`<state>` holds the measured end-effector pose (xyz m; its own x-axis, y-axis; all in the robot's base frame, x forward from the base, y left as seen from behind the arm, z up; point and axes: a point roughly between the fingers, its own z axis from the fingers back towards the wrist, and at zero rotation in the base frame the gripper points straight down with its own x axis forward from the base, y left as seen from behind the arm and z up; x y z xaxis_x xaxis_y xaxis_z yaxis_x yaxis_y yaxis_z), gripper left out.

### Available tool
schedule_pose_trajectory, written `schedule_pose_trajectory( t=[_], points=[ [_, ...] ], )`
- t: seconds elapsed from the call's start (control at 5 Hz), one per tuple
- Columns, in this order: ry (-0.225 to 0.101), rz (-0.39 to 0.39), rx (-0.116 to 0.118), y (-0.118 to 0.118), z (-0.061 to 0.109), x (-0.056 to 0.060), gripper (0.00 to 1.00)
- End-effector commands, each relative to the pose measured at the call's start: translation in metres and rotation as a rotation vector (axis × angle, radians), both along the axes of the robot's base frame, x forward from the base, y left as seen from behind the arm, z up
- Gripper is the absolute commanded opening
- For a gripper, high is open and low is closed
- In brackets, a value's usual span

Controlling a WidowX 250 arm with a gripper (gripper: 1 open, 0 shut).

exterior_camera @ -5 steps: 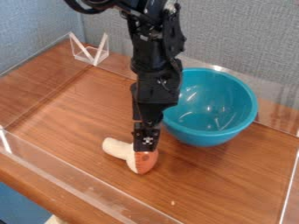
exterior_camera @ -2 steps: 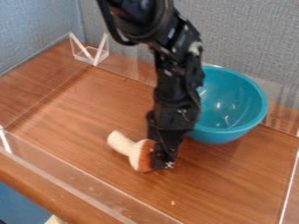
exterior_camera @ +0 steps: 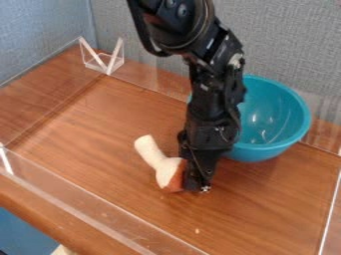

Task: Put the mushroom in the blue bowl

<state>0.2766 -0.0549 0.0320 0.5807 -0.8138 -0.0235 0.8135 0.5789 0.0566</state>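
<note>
Mushroom (exterior_camera: 162,164): on the table (exterior_camera: 83,135), outside the bowl (exterior_camera: 276,118), nearer the camera than the bowl and to its left in the view. Stem points away from the bowl; orange-red cap is the end turned toward the gripper (exterior_camera: 194,186). Pose looks tipped over rather than standing on its stem, probably because the rounded cap gives no flat base.

Gripper: pointing down, on the camera's side of the bowl, fingers at the cap. Finger state: cannot tell whether they pinch the cap or only flank it; the dark parts overlap and blur together. Placement at the cap suggests a grasp on the widest part, leaving the stem free.

Bowl: upright, mouth up, partly behind the arm (exterior_camera: 210,80). Clear corner piece with white edges stands left of the bowl, well apart; no evident role.

Judgement: grasping step in hand. Next: secure the cap, lift above the bowl's rim, carry over, release. Risk: round cap slips or rolls out.
</note>
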Motion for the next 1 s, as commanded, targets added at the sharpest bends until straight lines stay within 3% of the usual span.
schedule_pose_trajectory(
  t=[0.0,0.4,0.8],
  points=[
    [-0.042,-0.015,-0.010,-0.003,0.016,0.013,0.00],
    [-0.042,0.183,-0.009,-0.003,0.030,0.011,0.00],
    [-0.043,0.257,-0.009,0.005,0.043,0.011,0.00]
  ],
)
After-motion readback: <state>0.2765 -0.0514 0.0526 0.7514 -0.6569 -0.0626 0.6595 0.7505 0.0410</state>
